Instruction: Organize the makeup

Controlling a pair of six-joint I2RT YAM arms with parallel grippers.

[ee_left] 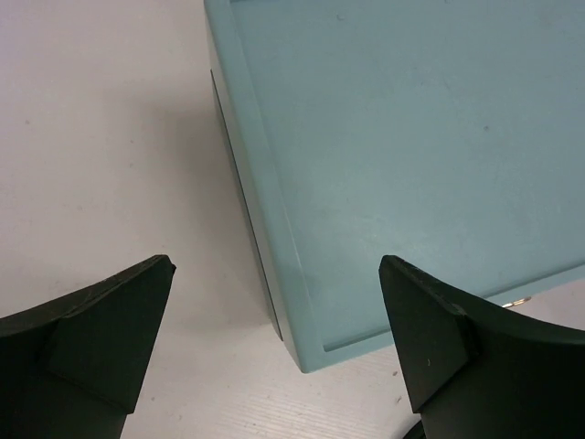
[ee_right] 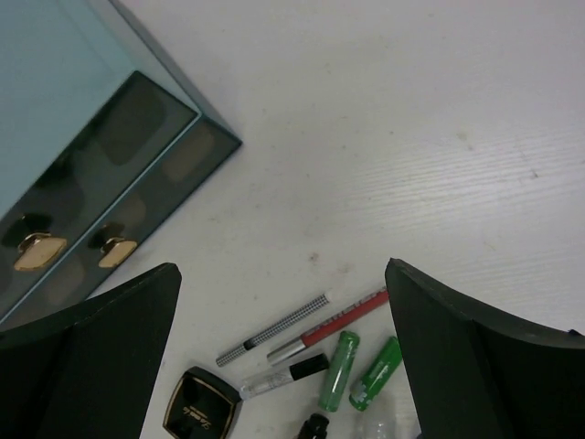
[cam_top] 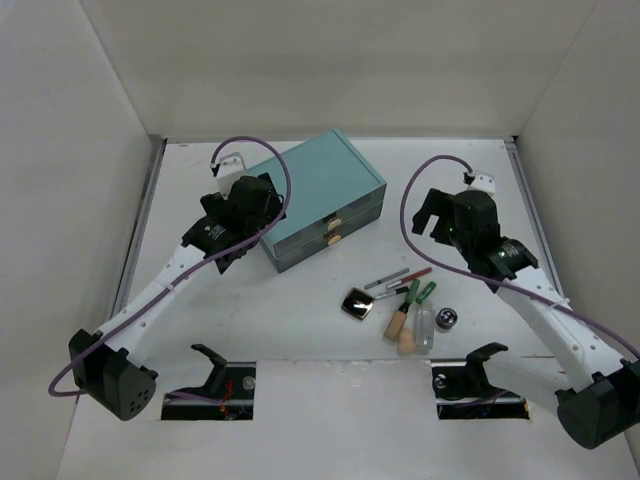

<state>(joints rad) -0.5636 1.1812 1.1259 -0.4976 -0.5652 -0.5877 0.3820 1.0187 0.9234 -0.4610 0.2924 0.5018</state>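
The makeup lies in a cluster at front centre: a shiny square dark compact (cam_top: 357, 304), a beige egg-shaped sponge (cam_top: 406, 341), a grey pencil (cam_top: 386, 278), a red pencil (cam_top: 410, 278), green-capped tubes (cam_top: 427, 293) and a small round silver jar (cam_top: 446, 320). The right wrist view shows the compact (ee_right: 201, 414), grey pencil (ee_right: 272, 329), red pencil (ee_right: 343, 319) and green tubes (ee_right: 336, 369). My right gripper (ee_right: 279, 357) is open, above and behind the cluster. My left gripper (ee_left: 274, 338) is open over the near left corner of the teal drawer box (ee_left: 402, 155).
The teal two-drawer box (cam_top: 320, 196) with gold pulls (ee_right: 38, 251) stands at back centre, both drawers shut. White walls enclose the table on three sides. Two arm bases and slots sit at the near edge.
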